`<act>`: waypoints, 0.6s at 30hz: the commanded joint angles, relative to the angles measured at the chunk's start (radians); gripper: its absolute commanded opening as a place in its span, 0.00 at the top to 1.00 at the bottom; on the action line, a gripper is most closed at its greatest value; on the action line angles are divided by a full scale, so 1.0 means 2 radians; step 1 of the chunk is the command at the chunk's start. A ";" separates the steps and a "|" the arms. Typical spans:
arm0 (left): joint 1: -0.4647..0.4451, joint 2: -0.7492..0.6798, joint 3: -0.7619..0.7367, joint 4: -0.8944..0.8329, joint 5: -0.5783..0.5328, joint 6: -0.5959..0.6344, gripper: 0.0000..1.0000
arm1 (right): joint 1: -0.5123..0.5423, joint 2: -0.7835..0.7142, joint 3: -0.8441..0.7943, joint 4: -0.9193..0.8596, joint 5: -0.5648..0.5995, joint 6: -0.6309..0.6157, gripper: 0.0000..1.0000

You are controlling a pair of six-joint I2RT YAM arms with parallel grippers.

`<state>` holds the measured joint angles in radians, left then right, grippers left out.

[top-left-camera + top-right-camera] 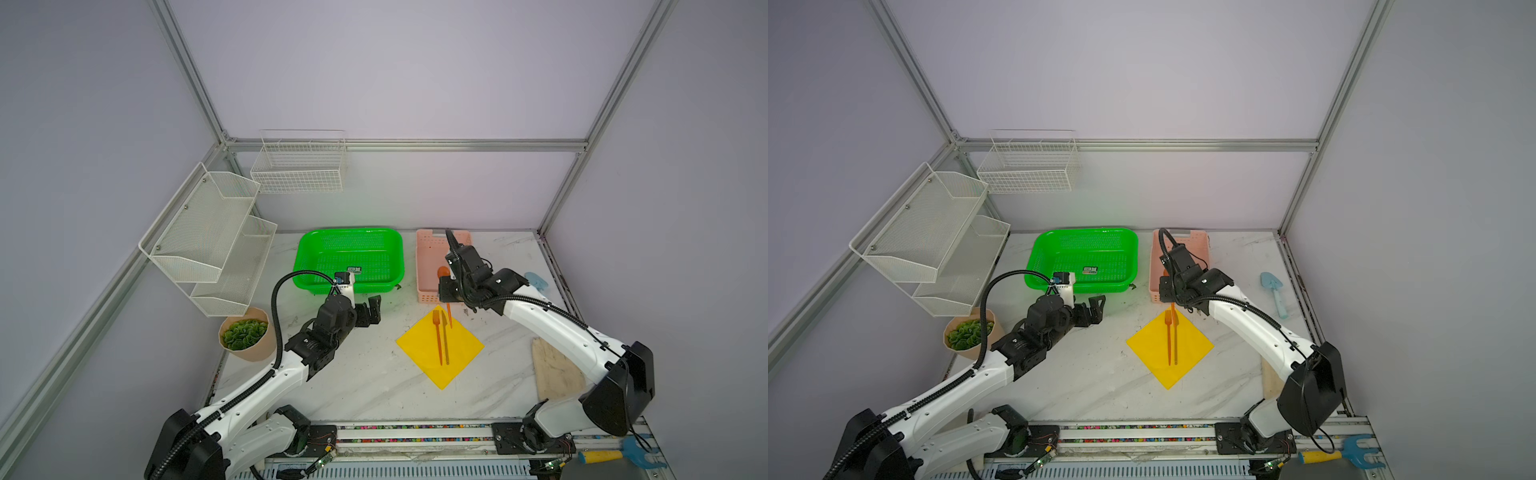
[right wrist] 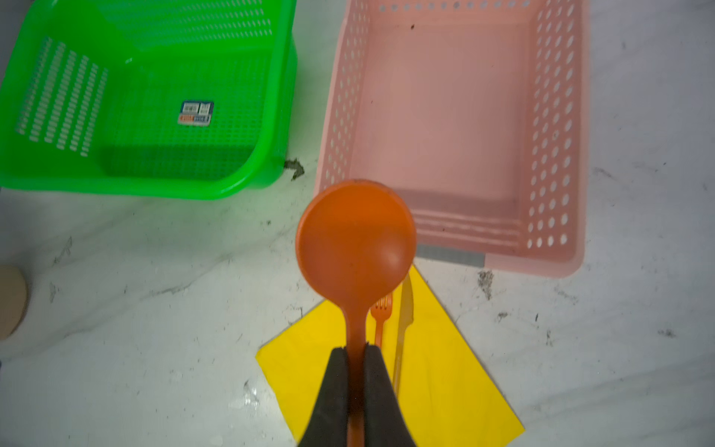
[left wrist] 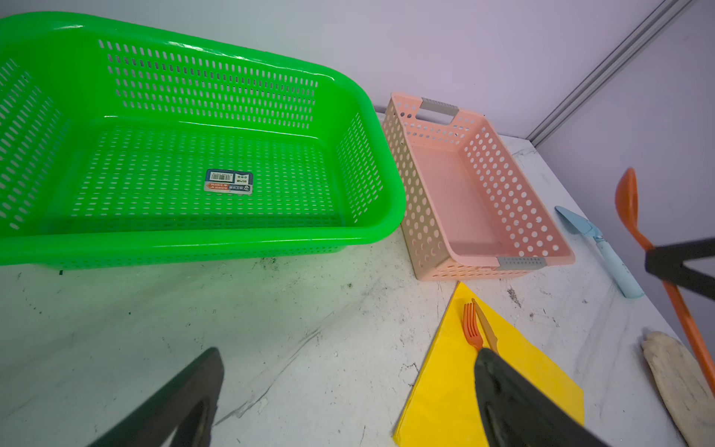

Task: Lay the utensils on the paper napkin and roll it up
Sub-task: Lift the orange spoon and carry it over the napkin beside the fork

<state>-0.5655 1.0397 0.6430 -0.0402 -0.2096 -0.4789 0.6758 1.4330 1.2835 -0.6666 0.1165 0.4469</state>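
The yellow paper napkin [image 1: 440, 357] [image 1: 1170, 361] lies flat as a diamond on the marble table. On it, side by side, lie an orange fork [image 1: 438, 340] and an orange knife [image 1: 446, 345]. My right gripper [image 2: 355, 350] is shut on the handle of the orange spoon [image 2: 356, 240]. It holds the spoon above the napkin's far corner, with the bowl [image 1: 443, 272] toward the pink basket. My left gripper [image 1: 370, 311] [image 3: 348, 352] hovers open and empty to the left of the napkin, in front of the green basket.
A green basket [image 1: 399, 257] and a pink basket [image 1: 424, 266] stand at the back. A light-blue trowel [image 1: 1273, 291] and a glove [image 1: 555, 370] lie at the right. A potted plant [image 1: 245, 336] and white wire racks [image 1: 208, 237] are at the left. A blue rake [image 1: 611, 455] lies at the front right.
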 commanded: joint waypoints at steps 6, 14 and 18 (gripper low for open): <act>-0.003 -0.001 -0.003 0.014 0.009 -0.007 0.00 | 0.058 -0.058 -0.116 0.036 -0.024 0.099 1.00; -0.003 -0.001 -0.007 0.014 0.007 -0.006 0.00 | 0.075 0.001 -0.174 0.117 -0.033 0.122 1.00; -0.003 -0.004 -0.010 0.014 0.005 -0.004 0.00 | 0.075 0.044 -0.166 0.136 -0.026 0.121 1.00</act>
<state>-0.5663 1.0416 0.6430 -0.0399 -0.2012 -0.4801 0.8211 1.4914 0.9421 -0.4587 0.0460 0.6621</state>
